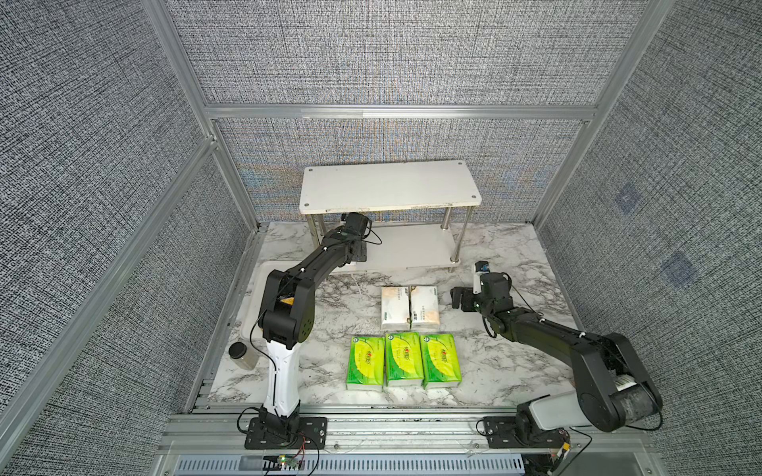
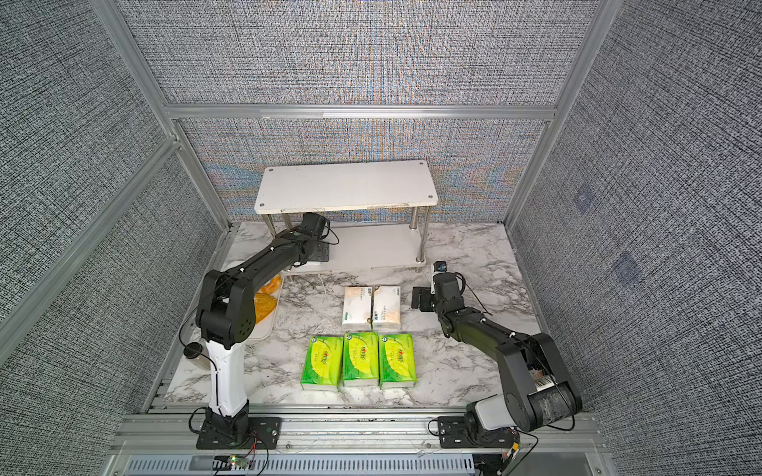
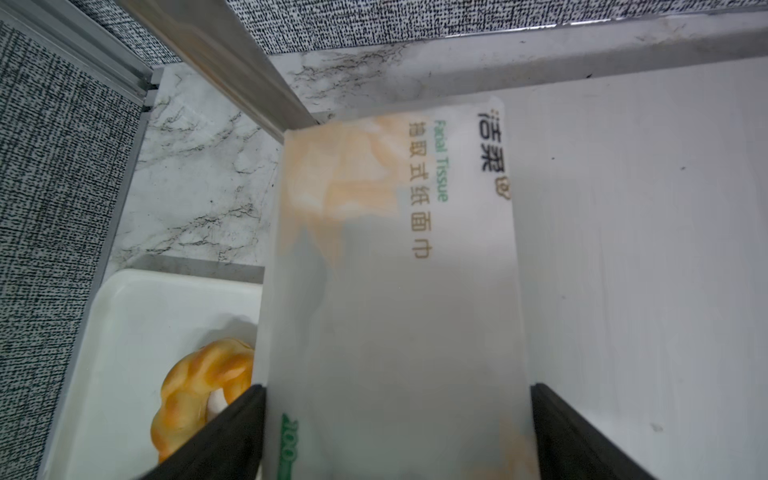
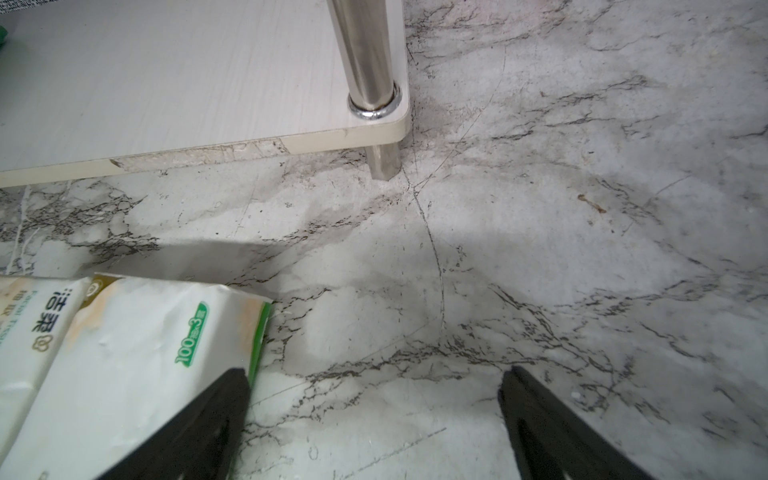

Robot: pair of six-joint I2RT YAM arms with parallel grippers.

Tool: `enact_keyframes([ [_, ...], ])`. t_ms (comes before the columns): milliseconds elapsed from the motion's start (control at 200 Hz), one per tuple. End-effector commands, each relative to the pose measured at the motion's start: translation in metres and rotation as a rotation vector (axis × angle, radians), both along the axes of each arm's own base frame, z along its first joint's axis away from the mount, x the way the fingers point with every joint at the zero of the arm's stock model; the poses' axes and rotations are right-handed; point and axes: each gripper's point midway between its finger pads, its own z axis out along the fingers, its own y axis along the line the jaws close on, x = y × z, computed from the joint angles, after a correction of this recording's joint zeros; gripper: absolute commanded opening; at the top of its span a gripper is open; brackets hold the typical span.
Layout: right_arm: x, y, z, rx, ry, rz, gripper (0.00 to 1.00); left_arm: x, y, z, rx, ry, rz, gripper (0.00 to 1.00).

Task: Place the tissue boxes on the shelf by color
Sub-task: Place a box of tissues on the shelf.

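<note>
Marble table (image 1: 495, 371) holds a white two-board shelf (image 1: 391, 185), where at nine o'clock a soft cream-peach tissue pack (image 3: 395, 311) lies between the left gripper's (image 3: 397, 386) wide-spread black fingers (image 3: 573, 436).

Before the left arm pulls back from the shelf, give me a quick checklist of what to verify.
1. White pack lying flat on the lower shelf board: ok.
2. Left hand clear of that pack: cannot tell; its fingers sit close against both long sides.
3. Right hand open and empty, over bare marble table: ok.
4. Two white packs side by side on the table, within reach: ok.
5. Three green packs in a neat row on the table: ok.
</note>
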Motion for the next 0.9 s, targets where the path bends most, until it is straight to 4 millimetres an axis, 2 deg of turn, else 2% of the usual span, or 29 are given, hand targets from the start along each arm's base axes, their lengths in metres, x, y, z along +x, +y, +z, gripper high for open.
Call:
enact_keyframes([
  [0,0.004,0.002,0.006,0.010,-0.026,0.004,0.99,-0.003,0.000,0.010,0.038,-0.011,-0.011,0.99],
  [280,0.002,0.001,0.007,0.009,-0.031,0.003,0.99,-0.009,-0.008,0.028,0.104,-0.060,-0.015,0.99],
  [400,0.001,0.001,0.006,0.012,-0.030,0.005,0.99,-0.007,-0.008,0.024,0.128,-0.052,-0.024,0.97],
  [666,-0.001,0.002,0.004,0.016,-0.027,0.009,0.99,0.003,-0.008,0.012,0.201,-0.036,-0.060,0.85],
  [816,-0.001,0.002,0.003,0.015,-0.025,0.010,0.99,0.001,-0.006,0.009,0.219,-0.025,-0.065,0.76],
  [896,-0.001,0.003,0.002,0.017,-0.021,0.012,0.99,-0.001,-0.005,0.011,0.220,-0.030,-0.063,0.75],
])
